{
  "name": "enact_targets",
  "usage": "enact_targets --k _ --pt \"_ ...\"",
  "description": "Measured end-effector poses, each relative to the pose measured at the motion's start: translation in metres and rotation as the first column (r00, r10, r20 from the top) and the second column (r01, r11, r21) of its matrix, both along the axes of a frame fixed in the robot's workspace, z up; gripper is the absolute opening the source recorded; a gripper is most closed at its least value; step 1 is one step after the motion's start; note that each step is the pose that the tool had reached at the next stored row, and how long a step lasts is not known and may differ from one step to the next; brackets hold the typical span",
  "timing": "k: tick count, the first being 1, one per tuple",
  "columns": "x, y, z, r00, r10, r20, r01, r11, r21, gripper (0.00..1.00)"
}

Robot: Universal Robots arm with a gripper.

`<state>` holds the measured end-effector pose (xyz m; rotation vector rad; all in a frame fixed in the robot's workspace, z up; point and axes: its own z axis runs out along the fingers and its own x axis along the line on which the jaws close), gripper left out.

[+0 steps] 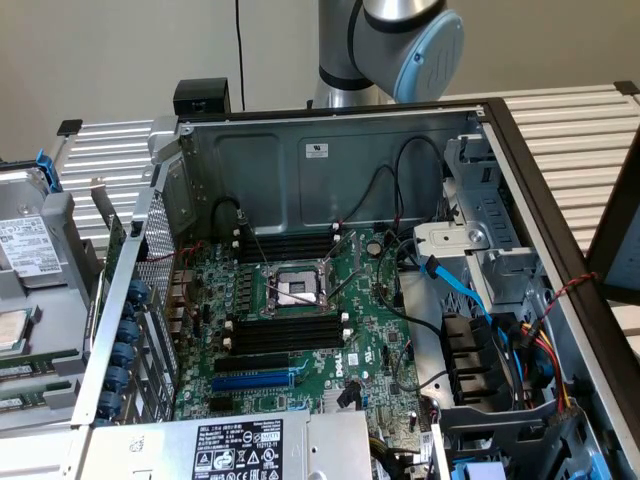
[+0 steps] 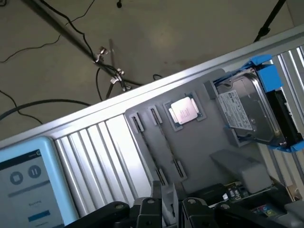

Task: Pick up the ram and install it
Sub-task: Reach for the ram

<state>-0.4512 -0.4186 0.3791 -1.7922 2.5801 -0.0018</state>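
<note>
The ram [image 1: 25, 368] can be made out at the exterior view's left edge as a thin green strip. It lies in a grey moulded tray [image 1: 60, 300] outside the computer case, well apart from the motherboard. A second green strip [image 1: 20, 402] is seen just beside it. Both are cut off by the picture's edge, so chips and label cannot be told. On the same tray a square processor chip [image 2: 184, 111] with a dull metal lid is seated in a recess. Beside it a hard drive [image 2: 242, 111] with a white label is held in a blue plastic bracket.

In the wrist view the gripper [image 2: 164, 194] is seen over the tray, near its narrow slotted holders [image 2: 137, 124]. Its pale fingers [image 2: 169, 202] are carried on black blocks, and the jaws are held nearly closed.

The tray is set on a table of ribbed aluminium profiles [image 2: 104, 152], and a tablet with a pale blue rim [image 2: 23, 180] lies on the ribs.

The open case [image 1: 330, 150] is made of grey sheet metal. A green motherboard [image 1: 370, 330] is mounted inside, with a square metal CPU socket [image 1: 295, 288] at its middle. Long black memory slots with white end clips [image 1: 285, 335] are ranged on both sides of the socket, and a blue expansion slot [image 1: 255, 382] runs alongside the nearer row. A flat blue cable [image 1: 455, 285] is looped toward the drive cage on the exterior view's right. The arm's rounded silver and pale blue joint [image 1: 400, 40] stands behind the case's rear wall.
</note>
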Motion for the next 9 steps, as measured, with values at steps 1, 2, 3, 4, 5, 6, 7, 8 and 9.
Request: enact_targets --k 1,2,3,4,5,6,7,8,9 --pt "0.0000 0.0000 -0.0004 0.9998 0.018 0.0019 -0.018 0.9998 -0.0001 0.24" --pt "0.0000 0.0000 -0.0008 0.9993 0.037 0.0036 -0.037 0.9993 -0.0001 0.24" --pt "0.0000 0.0000 -0.0012 0.9985 0.055 0.0049 -0.055 0.9985 -0.0002 0.24" --pt "0.0000 0.0000 -0.0017 0.9973 0.073 0.0058 -0.073 0.9973 -0.0002 0.24" --pt "0.0000 0.0000 -0.0021 0.9957 0.093 0.0061 -0.093 0.9957 -0.0003 0.24" --pt "0.0000 0.0000 -0.0025 0.9939 0.110 0.0067 -0.110 0.9940 -0.0003 0.24" --pt "0.0000 0.0000 -0.0030 0.9916 0.129 0.0071 -0.129 0.9916 -0.0003 0.24" --pt "0.0000 0.0000 -0.0034 0.9893 0.146 0.0073 -0.146 0.9893 -0.0003 0.24" --pt "0.0000 0.0000 -0.0038 0.9863 0.165 0.0074 -0.165 0.9863 -0.0004 0.24"
